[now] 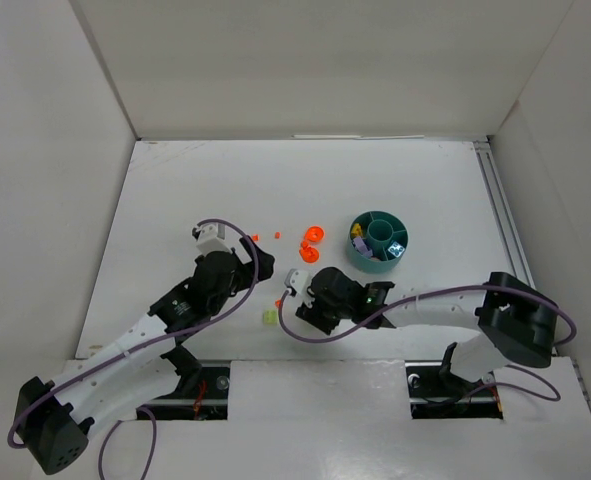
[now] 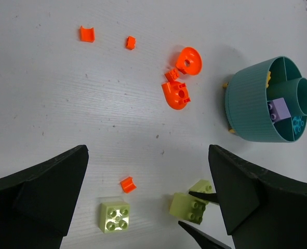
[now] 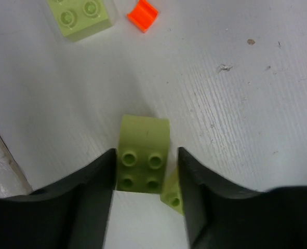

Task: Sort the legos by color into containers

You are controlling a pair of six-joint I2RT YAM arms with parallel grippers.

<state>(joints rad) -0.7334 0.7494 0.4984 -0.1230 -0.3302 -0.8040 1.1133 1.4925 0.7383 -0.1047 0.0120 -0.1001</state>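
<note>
top external view takes in the whole white table [image 1: 175,200] and both arms, with the teal dish [image 1: 358,255] right of centre and round orange pieces [image 1: 312,240] just left of it. left wrist view shows the dish's compartments, with a purple brick [image 2: 279,110] lying in one beside the central tube. the left pincer [image 2: 148,155] gapes wide, holding nothing. right wrist view alone shows the right pincer [image 3: 147,155] partway open, astride a pale green brick [image 3: 145,137] resting on the table, a slim gap at one side. a square green brick [image 3: 80,15] lies apart.
</note>
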